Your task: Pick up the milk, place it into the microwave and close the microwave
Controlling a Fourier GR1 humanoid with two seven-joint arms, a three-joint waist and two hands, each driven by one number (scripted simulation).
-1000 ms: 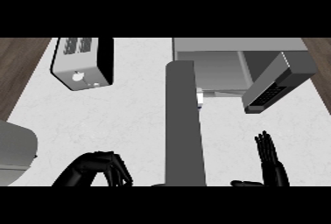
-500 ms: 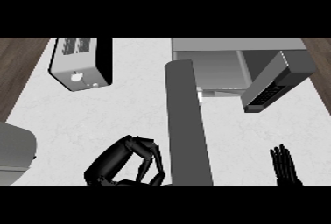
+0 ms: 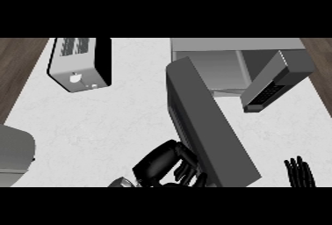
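Observation:
The microwave [image 3: 220,46] stands at the back right of the counter. Its grey door [image 3: 207,127] hangs open and slants toward me, the free end near the view's lower edge. My left hand [image 3: 159,165] is against the door's left face near that end, fingers loosely bent and holding nothing. At the lower right my right hand [image 3: 299,171] rests open, fingers up. The dark keypad panel [image 3: 269,88] juts out on the microwave's right. I cannot make out the milk; the part of the cavity [image 3: 217,72] that shows is plain grey.
A silver toaster [image 3: 81,63] stands at the back left. A grey rounded object [image 3: 13,149] sits at the left edge. Dark wood borders the white counter [image 3: 110,118] on both sides.
My left hand has moved right and forward to the door. The door's near end has swung to the right, from straight to slanted. My right hand has sunk toward the lower right corner.

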